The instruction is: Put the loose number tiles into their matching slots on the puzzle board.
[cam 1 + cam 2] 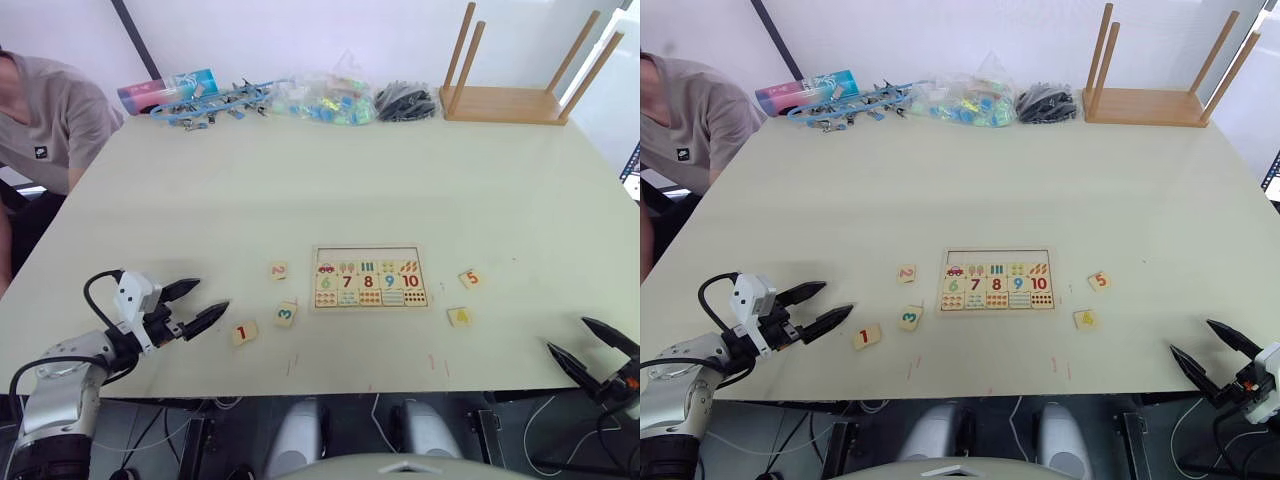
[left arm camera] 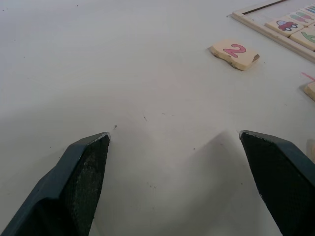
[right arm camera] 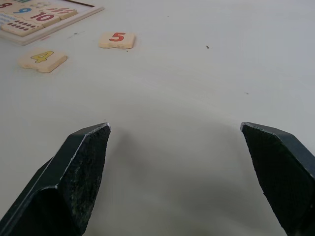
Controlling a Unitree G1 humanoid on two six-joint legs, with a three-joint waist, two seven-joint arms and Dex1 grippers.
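Big pale table [image 1: 300, 180] stretches ahead of both my grippers. Far across it from my left gripper: a pink-and-blue box [image 1: 168, 90], then a tangle of blue clips [image 1: 215, 103], then a clear bag of small coloured pieces [image 1: 330, 100]. Black bundle [image 1: 405, 102] just beside that bag. Far ahead of my right gripper, a wooden stool [image 1: 515, 75] upside down, legs up. Person in a grey shirt [image 1: 45, 125] seated beyond my left gripper, at the table's edge.

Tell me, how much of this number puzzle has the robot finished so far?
Only tiles 6 to 10 are in place so far. The puzzle board has its top row of slots bare. Tiles 1, 2 and 3 lie loose to its left, 4 and 5 to its right. The left gripper and the right gripper are open, holding nothing.
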